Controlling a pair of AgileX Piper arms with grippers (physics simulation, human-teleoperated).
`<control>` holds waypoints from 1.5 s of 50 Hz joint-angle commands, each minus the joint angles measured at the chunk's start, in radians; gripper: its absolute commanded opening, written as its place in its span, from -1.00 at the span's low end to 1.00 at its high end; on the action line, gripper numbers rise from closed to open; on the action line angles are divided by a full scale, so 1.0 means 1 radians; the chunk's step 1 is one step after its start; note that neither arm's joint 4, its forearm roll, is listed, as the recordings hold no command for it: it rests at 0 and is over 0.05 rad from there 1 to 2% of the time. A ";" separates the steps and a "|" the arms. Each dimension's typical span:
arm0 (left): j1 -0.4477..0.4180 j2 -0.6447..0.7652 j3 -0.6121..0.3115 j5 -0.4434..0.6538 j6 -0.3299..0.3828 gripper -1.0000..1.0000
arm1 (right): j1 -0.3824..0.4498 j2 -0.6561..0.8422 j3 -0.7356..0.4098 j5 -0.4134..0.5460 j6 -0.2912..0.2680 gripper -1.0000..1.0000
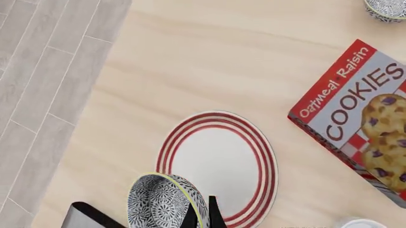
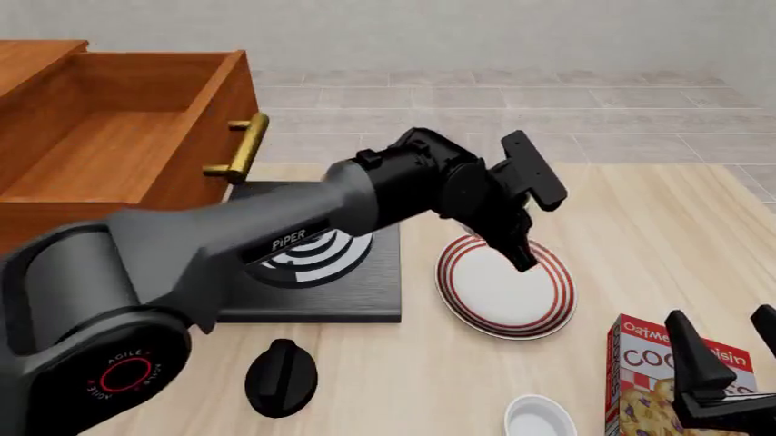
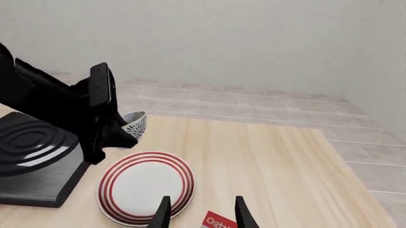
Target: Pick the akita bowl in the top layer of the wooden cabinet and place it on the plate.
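- The left pincer (image 1: 201, 216) is clenched on the rim of the small round akita bowl with the dense dark blue-black and white pattern (image 1: 166, 202), which sits tilted at the lower centre of the left wrist frame.
- In that frame the bowl overlaps the lower-left edge of the round flat white plate with concentric red rings (image 1: 219, 164); whether they touch cannot be told.
- In the front frame, the left arm reaches from lower left to the centre, its pincer (image 2: 522, 257) over the plate (image 2: 506, 288) on the pale wooden surface (image 2: 642, 227).
- The reddish-brown wooden cabinet (image 2: 36, 227) fills the upper left, its top layer drawer (image 2: 134, 136) pulled out.
- The right pincer (image 2: 728, 350), released with fingers apart, hangs at the lower right above a red cookie box (image 2: 649, 381).
- A black square stove (image 2: 322, 272) lies left of the plate.
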State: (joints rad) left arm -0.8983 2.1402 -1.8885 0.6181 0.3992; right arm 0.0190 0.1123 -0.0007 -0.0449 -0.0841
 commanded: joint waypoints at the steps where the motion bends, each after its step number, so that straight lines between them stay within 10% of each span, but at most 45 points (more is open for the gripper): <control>1: 0.006 0.041 0.006 -0.015 0.062 -1.00 | -0.001 -0.009 0.000 0.006 0.008 1.00; 75: -0.075 0.288 -0.177 0.076 -0.078 -1.00 | 0.001 -0.014 0.000 0.009 0.022 1.00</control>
State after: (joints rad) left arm -0.9646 2.4221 -2.0524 0.6905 0.3329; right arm 0.0212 0.1013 -0.0007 -0.0378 -0.0628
